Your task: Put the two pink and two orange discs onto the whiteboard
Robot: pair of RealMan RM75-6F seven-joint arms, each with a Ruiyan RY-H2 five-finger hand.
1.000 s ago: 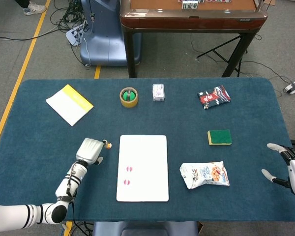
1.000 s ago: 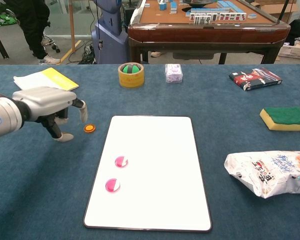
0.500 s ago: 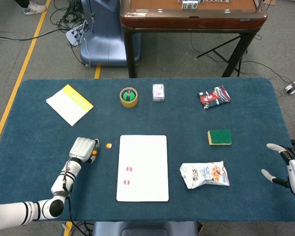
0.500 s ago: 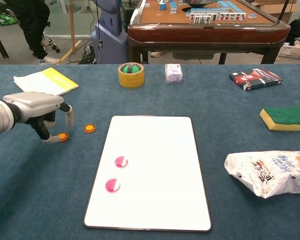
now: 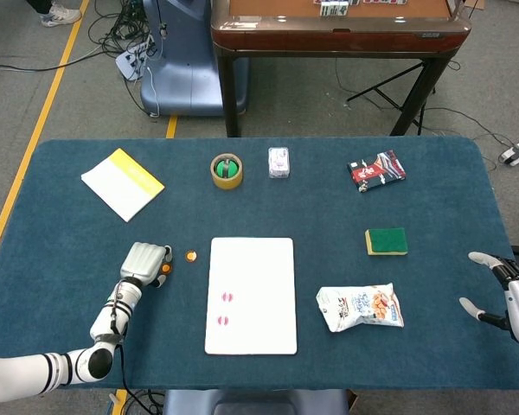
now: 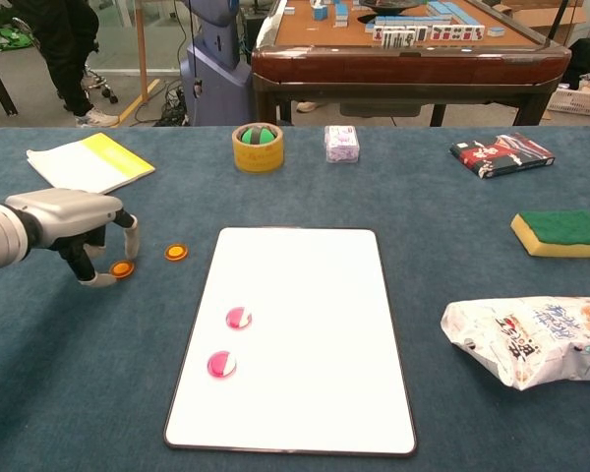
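- Looking down from the head view, the left hand (image 5: 145,262) has drawn back to the left over the last second, leaving one orange disc (image 5: 190,256) on the cloth just left of the whiteboard (image 5: 251,295). A second orange disc (image 5: 165,270) shows at its fingertips, so the hand has moved onto that one. Two pink discs (image 5: 227,296) already lie on the board's left half: half the task looks done.
- Same view: the right hand (image 5: 512,292) rests at the far right edge, fingers spread, holding nothing. A snack bag (image 5: 360,307) and a green sponge (image 5: 387,241) lie right of the board, well clear of the discs.
- Turning to the chest view, the left hand (image 6: 69,224) curls its fingers down around the nearer orange disc (image 6: 122,267); whether it truly grips it I cannot tell. The other orange disc (image 6: 176,252) sits between hand and whiteboard (image 6: 305,393), directly on the carrying path and likely to be knocked.
- A tape roll (image 6: 258,147) and yellow booklet (image 6: 88,160) sit behind.
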